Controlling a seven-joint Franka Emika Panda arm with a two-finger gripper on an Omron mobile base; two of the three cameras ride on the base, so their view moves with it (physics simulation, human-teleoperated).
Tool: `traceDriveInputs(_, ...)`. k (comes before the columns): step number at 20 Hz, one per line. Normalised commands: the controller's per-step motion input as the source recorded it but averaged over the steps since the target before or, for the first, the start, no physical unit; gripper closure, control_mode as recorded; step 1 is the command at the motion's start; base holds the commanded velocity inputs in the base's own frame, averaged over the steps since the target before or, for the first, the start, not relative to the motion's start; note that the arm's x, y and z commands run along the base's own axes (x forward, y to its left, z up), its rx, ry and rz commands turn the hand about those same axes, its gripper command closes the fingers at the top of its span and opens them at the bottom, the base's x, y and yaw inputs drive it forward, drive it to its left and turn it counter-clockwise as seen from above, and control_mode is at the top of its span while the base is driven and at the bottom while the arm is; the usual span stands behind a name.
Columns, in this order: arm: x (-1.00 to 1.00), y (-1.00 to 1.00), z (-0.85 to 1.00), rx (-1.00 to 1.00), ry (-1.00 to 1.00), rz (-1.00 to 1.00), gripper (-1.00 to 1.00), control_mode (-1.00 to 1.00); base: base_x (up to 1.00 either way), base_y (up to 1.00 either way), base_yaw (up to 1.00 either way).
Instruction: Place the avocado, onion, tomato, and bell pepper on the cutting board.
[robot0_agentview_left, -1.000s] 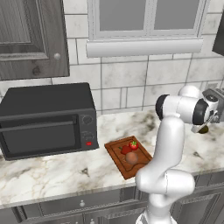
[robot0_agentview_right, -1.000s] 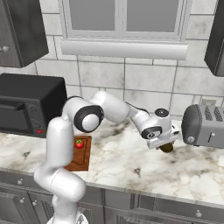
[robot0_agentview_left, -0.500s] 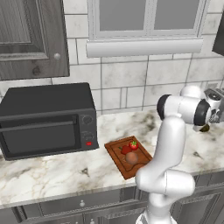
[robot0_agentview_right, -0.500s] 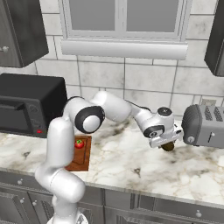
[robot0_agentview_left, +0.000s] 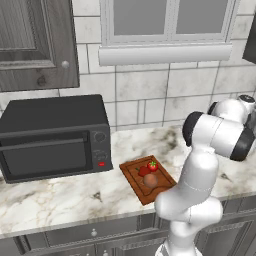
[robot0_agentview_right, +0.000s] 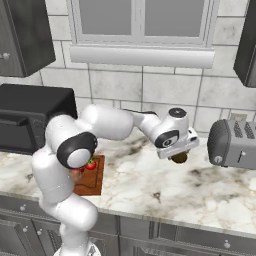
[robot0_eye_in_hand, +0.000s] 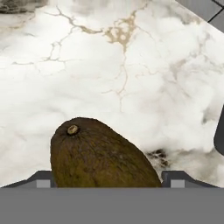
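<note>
1. The gripper (robot0_agentview_right: 181, 156) pinches the avocado (robot0_eye_in_hand: 98, 155), just off the counter (robot0_agentview_right: 165, 185) beside the toaster (robot0_agentview_right: 234, 143).
2. Keep the squeeze steady.
3. Carry it away from the toaster to the board (robot0_agentview_left: 134, 174); set it on bare wood.

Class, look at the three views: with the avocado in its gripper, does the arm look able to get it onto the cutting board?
Probably yes. The gripper holds the avocado above the counter beside the toaster. The cutting board lies near the arm's base with bare wood showing beside the tomato and onion.
</note>
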Motion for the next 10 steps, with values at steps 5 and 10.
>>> traceDriveInputs(5, -0.68, 1.0, 0.35, -0.04, 0.0, 0.03, 1.0, -1.0, 0.0, 0.0, 0.0)
traceDriveInputs(10, -0.73, 1.0, 0.34, -0.03, -0.02, 0.02, 1.0, -1.0, 0.0, 0.0, 0.0)
